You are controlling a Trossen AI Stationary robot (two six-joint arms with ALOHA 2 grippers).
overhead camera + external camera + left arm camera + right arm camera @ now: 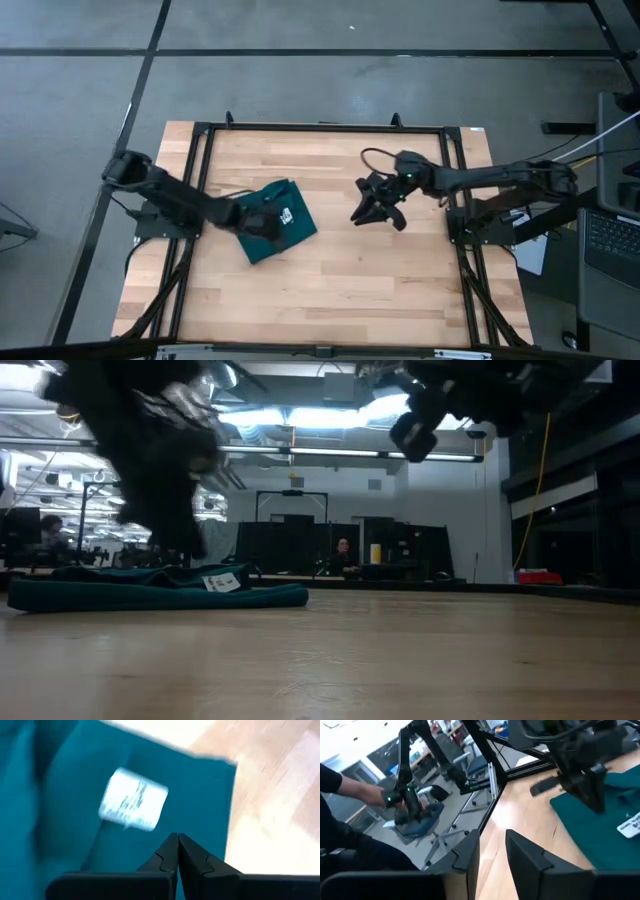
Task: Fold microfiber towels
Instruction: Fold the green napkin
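High view: the folded teal towel [280, 222] lies left of centre on the table [350, 280], with the left gripper [262, 222] over it; the right gripper [378, 213] hovers right of centre.

Left wrist view: its fingers [170, 856] are pressed together, empty, above the towel's white tag [133, 805].

Right wrist view: its fingers [525, 855] are parted.

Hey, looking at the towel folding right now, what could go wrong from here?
The left gripper sits shut over the folded teal towel; pulling away could drag the layers and undo the fold. The right gripper hangs open over bare table, too far off to steady the cloth.
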